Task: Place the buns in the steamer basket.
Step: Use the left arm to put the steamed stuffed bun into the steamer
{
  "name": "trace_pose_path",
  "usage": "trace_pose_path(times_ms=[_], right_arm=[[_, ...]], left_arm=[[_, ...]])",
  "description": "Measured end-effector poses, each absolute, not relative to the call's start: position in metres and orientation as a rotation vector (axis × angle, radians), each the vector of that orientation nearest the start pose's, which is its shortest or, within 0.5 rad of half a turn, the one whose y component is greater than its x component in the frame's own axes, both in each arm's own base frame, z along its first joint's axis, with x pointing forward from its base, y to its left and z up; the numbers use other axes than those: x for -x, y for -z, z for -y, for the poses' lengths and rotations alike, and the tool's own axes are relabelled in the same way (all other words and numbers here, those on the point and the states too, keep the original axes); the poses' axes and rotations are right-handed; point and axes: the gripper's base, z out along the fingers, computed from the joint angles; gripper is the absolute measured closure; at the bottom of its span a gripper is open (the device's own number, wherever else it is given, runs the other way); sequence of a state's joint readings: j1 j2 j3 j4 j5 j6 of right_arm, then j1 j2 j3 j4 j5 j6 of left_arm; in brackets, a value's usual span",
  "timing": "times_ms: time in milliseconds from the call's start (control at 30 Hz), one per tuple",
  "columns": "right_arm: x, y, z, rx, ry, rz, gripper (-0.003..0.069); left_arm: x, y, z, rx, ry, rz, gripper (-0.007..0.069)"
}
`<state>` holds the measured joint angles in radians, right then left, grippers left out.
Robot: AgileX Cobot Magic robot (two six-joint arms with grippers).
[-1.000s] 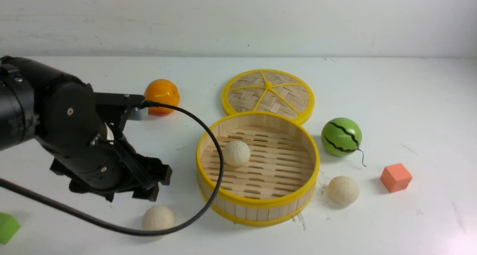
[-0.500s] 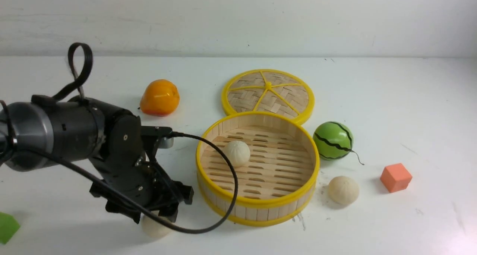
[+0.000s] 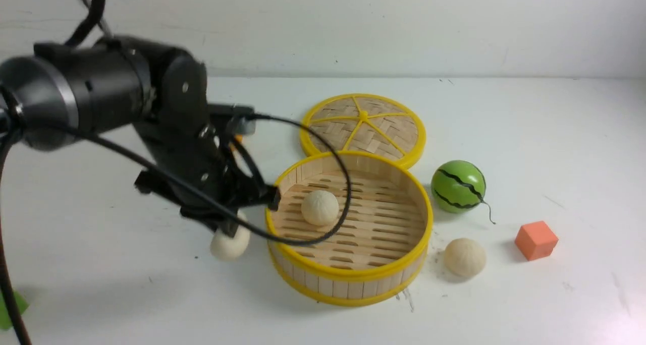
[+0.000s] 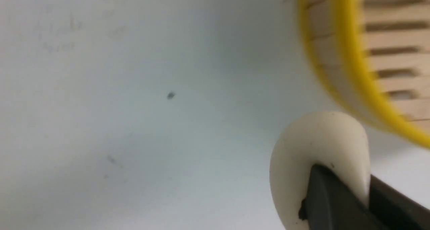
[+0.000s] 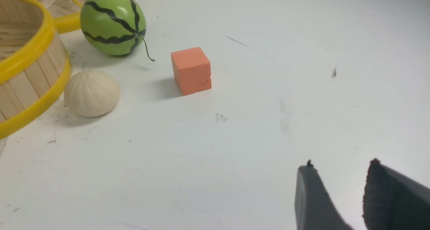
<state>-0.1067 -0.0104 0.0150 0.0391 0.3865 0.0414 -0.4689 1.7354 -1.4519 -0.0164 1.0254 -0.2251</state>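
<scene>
The left gripper [image 3: 228, 231] is clasping a cream-white pleated round bun [image 3: 230, 245] in its fingers [image 4: 322, 196], holding it just beside the round bamboo steamer basket [image 3: 348, 273], apparently raised for clearing the yellow-rimmed wall.

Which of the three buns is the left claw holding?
The bun outside the steamer basket's left wall, pinched in the left claw. Another lies inside the basket; the third sits untouched to its right.

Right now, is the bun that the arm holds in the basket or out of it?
Out. The bun, pinched in the left gripper, hangs beside the steamer basket's outer wall, short of its rim.
</scene>
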Motion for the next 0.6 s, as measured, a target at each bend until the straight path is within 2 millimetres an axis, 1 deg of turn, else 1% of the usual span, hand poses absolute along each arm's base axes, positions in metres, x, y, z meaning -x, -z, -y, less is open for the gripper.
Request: trace_pose_path(times_ms=[33,67,100,133,167,200,233,267,300,333,367,400,433,467,533,600], right_arm=[[-0.052,-0.174,0.004,-0.162,0.006,-1.867,0.0420],[-0.052,-0.174,0.004,-0.162,0.006,-1.867,0.0420],[-0.052,-0.174,0.004,-0.162,0.006,-1.867,0.0420],[-0.052,-0.174,0.004,-0.162,0.006,-1.867,0.0420],[-0.052,-0.174,0.004,-0.162,0.006,-1.867,0.0420],[-0.052,-0.174,0.004,-0.162,0.006,-1.867,0.0420],[-0.052,-0.174,0.004,-0.162,0.006,-1.867,0.0420],[-0.052,-0.174,0.004,-0.162,0.006,-1.867,0.0420],[-0.052,-0.174,0.004,-0.162,0.006,-1.867,0.0420],[-0.052,-0.174,0.004,-0.162,0.006,-1.867,0.0420],[-0.052,-0.174,0.004,-0.162,0.006,-1.867,0.0420],[-0.052,-0.174,0.004,-0.162,0.006,-1.867,0.0420],[-0.052,-0.174,0.004,-0.162,0.006,-1.867,0.0420],[-0.052,-0.174,0.004,-0.162,0.006,-1.867,0.0420],[-0.052,-0.174,0.004,-0.162,0.006,-1.867,0.0420],[-0.052,-0.174,0.004,-0.162,0.006,-1.867,0.0420]], left_arm=[[-0.325,-0.296,0.177,-0.373,0.211,-2.752,0.0624],[-0.323,-0.303,0.186,-0.407,0.228,-2.727,0.0624],[-0.319,-0.316,0.200,-0.456,0.259,-2.678,0.0624],[-0.317,-0.322,0.209,-0.486,0.279,-2.653,0.0624],[-0.314,-0.331,0.223,-0.521,0.311,-2.615,0.0624],[-0.313,-0.331,0.231,-0.543,0.327,-2.605,0.0624],[-0.313,-0.332,0.233,-0.548,0.332,-2.598,0.0624],[-0.313,-0.330,0.245,-0.578,0.347,-2.588,0.0624],[-0.315,-0.324,0.253,-0.592,0.352,-2.590,0.0624],[-0.319,-0.316,0.258,-0.598,0.348,-2.600,0.0624],[-0.321,-0.312,0.260,-0.599,0.350,-2.603,0.0624],[-0.329,-0.293,0.266,-0.603,0.338,-2.634,0.0620],[-0.330,-0.291,0.267,-0.604,0.336,-2.638,0.0620],[-0.335,-0.272,0.272,-0.611,0.315,-2.676,0.0608],[-0.340,-0.252,0.276,-0.619,0.293,-2.716,0.0587],[-0.345,-0.234,0.279,-0.624,0.276,-2.751,0.0547]])
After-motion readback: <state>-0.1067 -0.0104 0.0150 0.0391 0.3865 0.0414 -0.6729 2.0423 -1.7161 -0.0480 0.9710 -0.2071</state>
